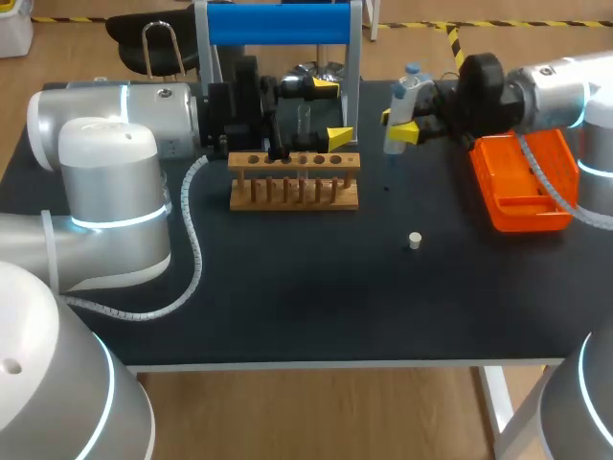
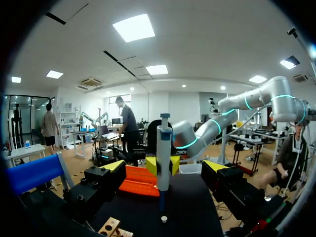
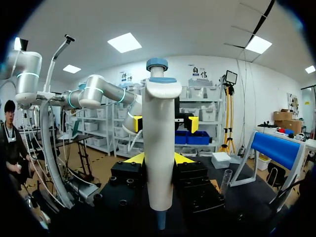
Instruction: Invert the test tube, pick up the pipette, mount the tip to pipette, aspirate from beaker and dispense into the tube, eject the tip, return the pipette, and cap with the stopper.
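Right claw (image 1: pixel 396 124) around upright pipette (image 1: pixel 404 96)

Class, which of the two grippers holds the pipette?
The right gripper: it clamps the white pipette, while the left gripper is open near the wooden rack.

Table (image 1: pixel 287 316): black top, pale front edge | Floor (image 1: pixel 316 412): wood-toned, below the table | Light: ceiling panels (image 2: pixel 133 27) above the table

Bright, even light from ceiling panels (image 2: pixel 133 27) falls on the table (image 1: pixel 287 307), leaving faint soft shadows by the rack (image 1: pixel 294 182) and a pale sheen on the left arm (image 1: pixel 105 192).
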`<control>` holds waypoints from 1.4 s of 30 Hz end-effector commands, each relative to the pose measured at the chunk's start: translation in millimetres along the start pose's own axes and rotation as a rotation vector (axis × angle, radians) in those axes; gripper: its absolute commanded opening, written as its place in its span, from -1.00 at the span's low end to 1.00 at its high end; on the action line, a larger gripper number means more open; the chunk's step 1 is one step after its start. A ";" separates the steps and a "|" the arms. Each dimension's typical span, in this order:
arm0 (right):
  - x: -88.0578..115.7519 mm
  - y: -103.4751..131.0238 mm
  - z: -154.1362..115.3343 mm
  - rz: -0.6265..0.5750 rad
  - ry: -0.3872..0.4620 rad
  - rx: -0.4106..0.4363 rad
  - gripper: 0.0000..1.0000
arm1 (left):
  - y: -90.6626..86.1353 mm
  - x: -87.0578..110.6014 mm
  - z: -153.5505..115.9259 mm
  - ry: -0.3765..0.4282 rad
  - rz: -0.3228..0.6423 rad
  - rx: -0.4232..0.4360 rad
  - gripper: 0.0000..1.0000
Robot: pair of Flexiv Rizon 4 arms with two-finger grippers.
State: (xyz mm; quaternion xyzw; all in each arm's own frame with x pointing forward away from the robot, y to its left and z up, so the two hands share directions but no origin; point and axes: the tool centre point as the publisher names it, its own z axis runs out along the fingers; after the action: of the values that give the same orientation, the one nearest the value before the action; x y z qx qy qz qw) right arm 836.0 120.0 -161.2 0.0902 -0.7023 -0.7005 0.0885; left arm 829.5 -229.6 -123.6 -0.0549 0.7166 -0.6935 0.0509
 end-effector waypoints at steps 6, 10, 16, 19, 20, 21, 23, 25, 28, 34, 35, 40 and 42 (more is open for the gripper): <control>-12.8 1.6 25.6 -0.016 0.038 -0.001 -1.00 | 0.3 0.0 0.2 0.000 0.000 0.001 1.00; -11.6 3.9 38.0 -0.031 0.059 0.005 -1.00 | 0.3 0.0 0.2 0.000 0.000 0.001 1.00; -6.6 1.1 54.4 -0.036 0.089 0.021 -1.00 | 0.3 0.0 0.2 0.000 0.000 0.001 1.00; -6.1 0.5 59.8 -0.036 0.095 0.024 -1.00 | 0.3 0.0 0.2 0.000 0.000 0.001 1.00; -6.1 0.5 61.2 -0.036 0.097 0.025 -1.00 | 0.3 0.0 0.2 0.000 0.000 0.001 1.00; -6.0 0.6 62.7 -0.036 0.098 0.026 -1.00 | 0.3 0.0 0.2 0.000 0.000 0.001 1.00; -6.0 0.8 65.5 -0.035 0.100 0.027 -1.00 | 0.3 0.0 0.2 0.000 0.000 0.001 1.00; -6.1 1.1 67.9 -0.035 0.102 0.027 -1.00 | 0.3 0.0 0.2 0.000 0.000 0.001 0.98; -6.9 1.0 70.6 -0.033 0.099 0.029 -1.00 | 0.3 0.0 0.2 0.000 0.000 0.001 0.84; -6.6 0.3 76.6 -0.022 0.095 0.027 -1.00 | 0.3 0.0 0.2 0.000 0.000 0.001 0.64; -6.6 -0.1 77.3 -0.020 0.094 0.027 -1.00 | 0.3 0.0 0.2 0.000 0.000 0.001 0.60; -6.3 -1.6 79.7 -0.015 0.087 0.029 -1.00 | 0.3 0.0 0.2 0.000 0.000 0.001 0.52; -6.8 -1.8 80.5 -0.013 0.084 0.029 -1.00 | 0.3 0.0 0.2 0.000 0.000 0.001 0.47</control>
State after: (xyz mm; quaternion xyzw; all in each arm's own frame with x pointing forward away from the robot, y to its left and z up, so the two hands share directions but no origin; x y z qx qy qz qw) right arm 824.0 197.7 -163.6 0.1272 -0.7066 -0.6867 0.1141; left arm 829.6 -229.6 -123.6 -0.0549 0.7166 -0.6935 0.0509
